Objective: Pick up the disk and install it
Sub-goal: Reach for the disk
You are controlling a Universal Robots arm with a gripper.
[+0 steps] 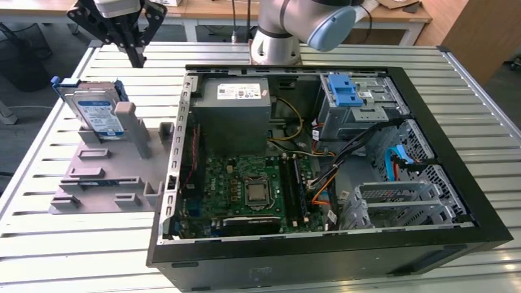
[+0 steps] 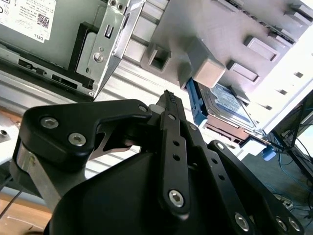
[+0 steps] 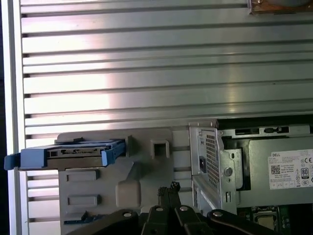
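You've got the disk standing on edge at the far end of the fixture, on the exterior view's left of the computer case.

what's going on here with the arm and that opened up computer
The robot arm's claw hangs shut and empty over the slatted table, close to the disk. The disk stands on edge in a grey holder, on the exterior view's left of the open computer case. It has not been picked up yet, so nothing is installed.
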